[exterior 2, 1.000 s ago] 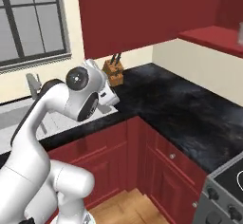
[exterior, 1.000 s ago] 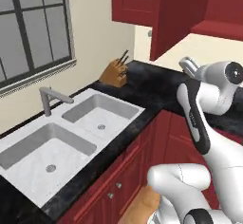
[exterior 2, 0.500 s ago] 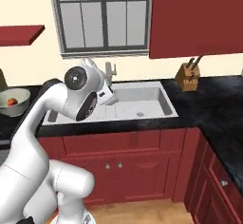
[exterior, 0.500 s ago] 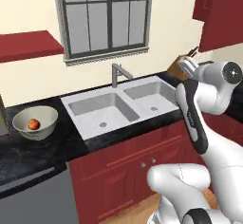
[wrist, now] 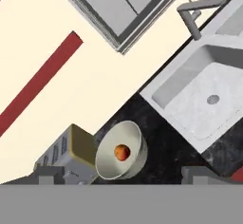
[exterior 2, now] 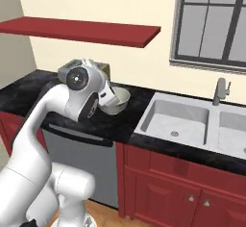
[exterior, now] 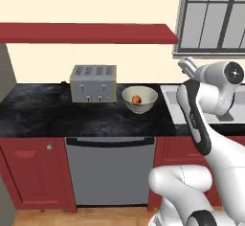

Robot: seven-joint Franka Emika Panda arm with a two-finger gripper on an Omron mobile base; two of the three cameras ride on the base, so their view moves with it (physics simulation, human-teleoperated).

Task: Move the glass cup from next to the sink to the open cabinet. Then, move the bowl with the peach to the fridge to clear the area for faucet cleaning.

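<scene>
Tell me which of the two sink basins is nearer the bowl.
The basin on the bowl's side; only a strip of black counter separates them.

On the black speckled counter [exterior: 57,117], the small orange-red peach [exterior: 136,99] lies in the cream-white round bowl [exterior: 139,99], between the grey metal toaster [exterior: 93,83] and white-grey double-basin sink [exterior 2: 180,120].

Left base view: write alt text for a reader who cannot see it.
A bowl holding a peach sits on a black counter right of a toaster, above a dishwasher. The white arm rises at right.
</scene>
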